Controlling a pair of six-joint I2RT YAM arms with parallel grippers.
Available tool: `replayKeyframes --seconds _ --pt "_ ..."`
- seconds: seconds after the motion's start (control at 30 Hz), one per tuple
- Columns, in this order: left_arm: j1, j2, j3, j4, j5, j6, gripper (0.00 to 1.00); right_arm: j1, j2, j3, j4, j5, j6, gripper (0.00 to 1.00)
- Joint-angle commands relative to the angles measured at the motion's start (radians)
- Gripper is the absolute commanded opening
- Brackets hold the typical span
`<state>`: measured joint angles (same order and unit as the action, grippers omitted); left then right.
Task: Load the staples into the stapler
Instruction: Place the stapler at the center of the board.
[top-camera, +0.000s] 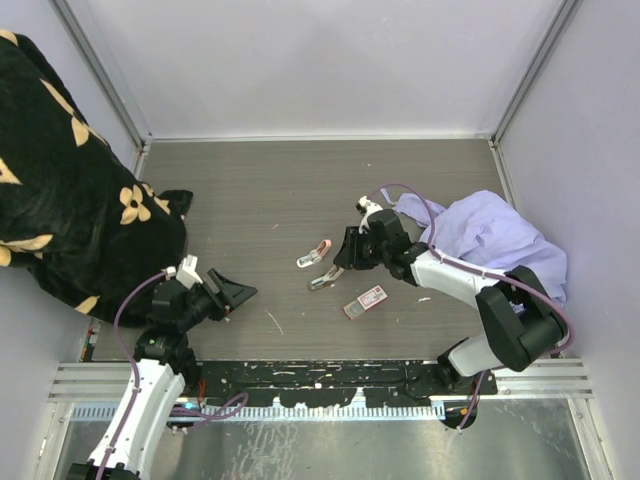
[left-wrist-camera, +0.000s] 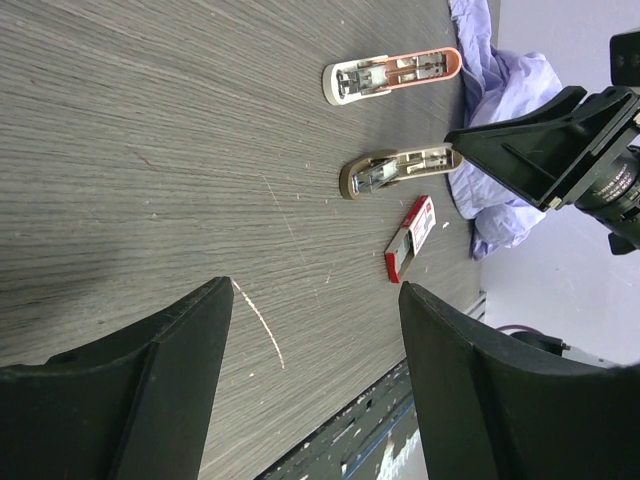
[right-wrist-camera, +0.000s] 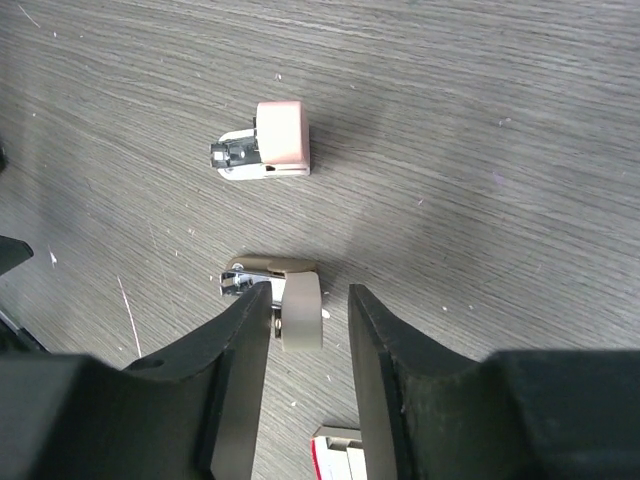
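Staples box (top-camera: 365, 300), red and white, lies flat on the table (top-camera: 250, 190) just behind the fingertips of the right gripper (right-wrist-camera: 308, 300), back toward its wrist, and touches neither finger. In the right wrist view only a corner of it shows at the bottom edge.

Between those fingers lies the tan stapler (right-wrist-camera: 285, 300), resting on the table. Its pale end sits in the gap and its metal end pokes out sideways past one finger. The jaws stand partly apart: the stapler is up against one finger and a clear gap separates it from the other, so it is not clamped.

Further out, beyond the right fingertips and apart from the tan one, the pink stapler (right-wrist-camera: 270, 150) lies on the table.

The left gripper (left-wrist-camera: 315, 300) is well apart from all three, which lie ahead of its fingers. Its jaws are spread wide with only bare tabletop between them.

A purple cloth (top-camera: 490, 235) is bunched beside the right arm, and a black blanket with tan flowers (top-camera: 60, 200) is heaped beside the left arm.
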<state>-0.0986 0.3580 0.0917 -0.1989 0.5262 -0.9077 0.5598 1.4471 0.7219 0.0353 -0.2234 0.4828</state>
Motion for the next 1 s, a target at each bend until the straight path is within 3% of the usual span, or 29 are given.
replayKeyframes --seconds 0.0,0.27,0.43,0.63,0.83,0.97 --pt "-0.001 -0.001 0.036 0.049 0.001 0.018 0.70 0.002 -0.060 0.020 0.018 -0.017 -0.019 0.45" --pt "-0.001 -0.014 0.034 0.040 0.002 0.025 0.70 0.002 -0.118 0.010 0.011 -0.018 -0.038 0.61" --pt "-0.001 -0.014 0.078 -0.042 -0.017 0.107 0.72 0.002 -0.172 0.014 -0.044 0.022 -0.050 0.62" --pt "-0.002 0.053 0.182 -0.104 -0.038 0.239 0.83 0.002 -0.264 0.009 -0.165 0.076 -0.058 0.61" --pt "-0.021 0.248 0.272 -0.041 -0.048 0.333 0.86 0.015 -0.331 0.001 -0.337 0.134 0.041 0.55" --pt "-0.102 0.397 0.348 0.011 -0.087 0.383 0.85 0.032 -0.371 -0.052 -0.378 0.158 0.129 0.54"
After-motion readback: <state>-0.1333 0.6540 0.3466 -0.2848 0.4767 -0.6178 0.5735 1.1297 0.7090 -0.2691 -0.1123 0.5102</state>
